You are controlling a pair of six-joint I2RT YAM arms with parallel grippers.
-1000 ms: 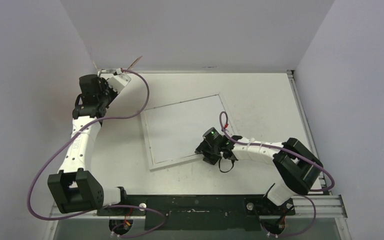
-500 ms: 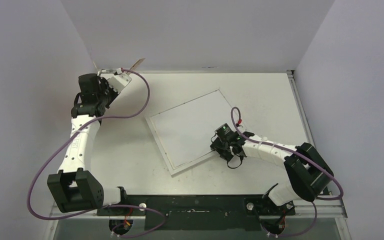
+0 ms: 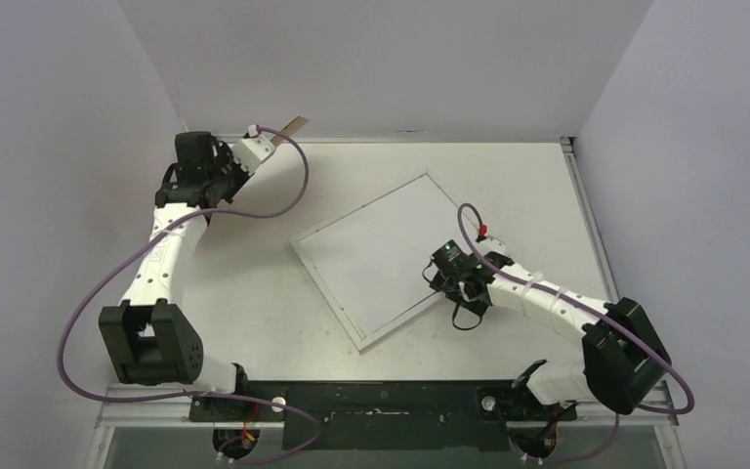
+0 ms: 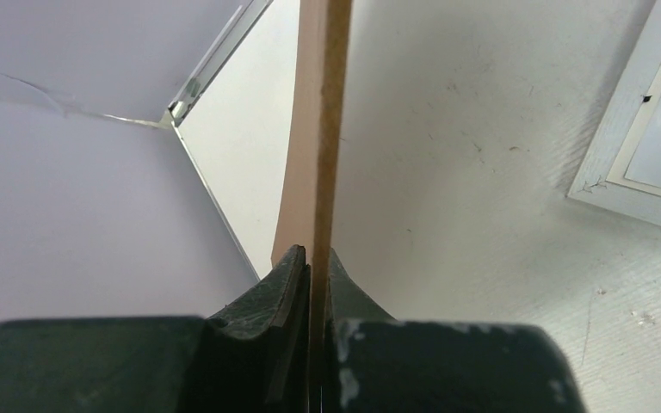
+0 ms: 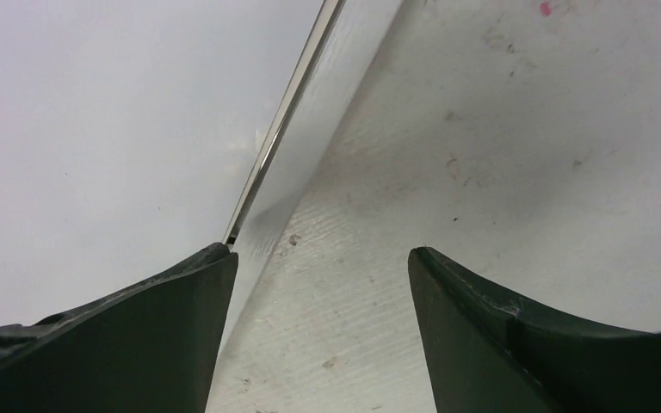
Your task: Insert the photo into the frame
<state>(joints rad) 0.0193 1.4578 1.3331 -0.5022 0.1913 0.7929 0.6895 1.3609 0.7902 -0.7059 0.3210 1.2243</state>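
Black left gripper is clamped tight on a thin brown cardboard sheet, pinched edge-on at the upper left of the top view, lifted off the table near the back corner. The sheet bows slightly, so it's probably light and semi-stiff.

Right gripper has its jaws wide apart with nothing between them but bare table. It sits low at the right-hand edge of the frame, and its left finger is just beside the rim. Touching or not: can't tell.

The frame lies flat at the centre of the top view, rotated so one corner points to the upper right.

Handling, as a judgement:
- It looks light and rigid, with a thin low edge.
- It is likely to skate on the smooth table if pushed.
- Best hold is a pinch across the rim at mid-side, not on the pale centre panel, which may be glazing and fragile.

Hard to make out:
- The photo isn't identifiable in any view.
- It might sit behind the cardboard or in the frame, but neither can be confirmed.
- The left wrist view shows only one frame corner, at its right edge.
- The right wrist view shows only one rim edge and part of the pale panel.
- It's unclear which face of the frame is up.
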